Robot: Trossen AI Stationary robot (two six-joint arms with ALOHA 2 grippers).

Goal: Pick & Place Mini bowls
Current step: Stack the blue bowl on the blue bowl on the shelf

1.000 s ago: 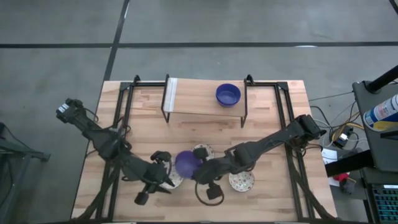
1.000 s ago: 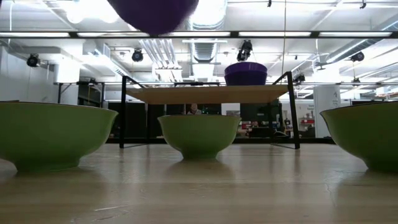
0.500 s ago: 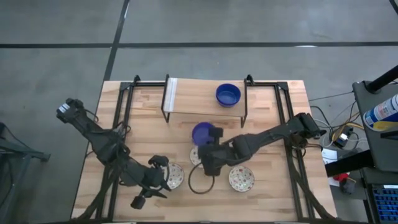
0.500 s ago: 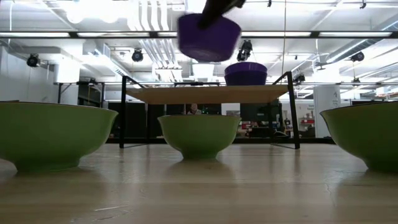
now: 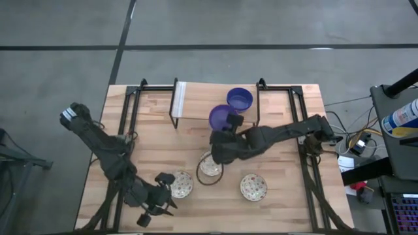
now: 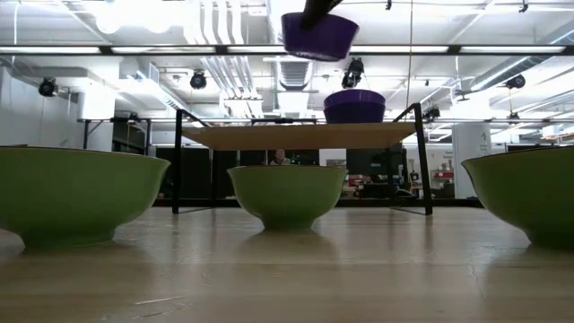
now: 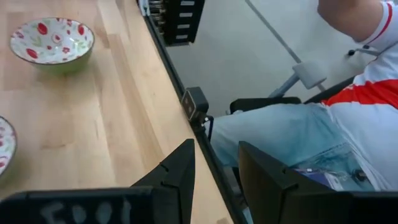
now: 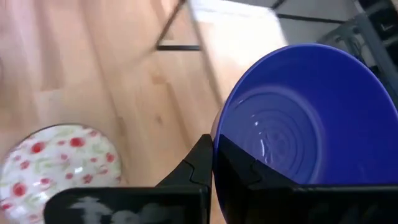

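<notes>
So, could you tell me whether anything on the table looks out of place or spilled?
Nothing stands out. The right gripper holds a blue bowl in the air near the shelf, where another blue bowl sits. Three patterned bowls sit upright on the table; the left gripper is empty.

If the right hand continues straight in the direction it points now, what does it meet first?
Probably the small wooden shelf on black legs. The right hand holds a solid blue round bowl and points toward that shelf, where another blue bowl already sits. Its height against the shelf top is unclear.
</notes>
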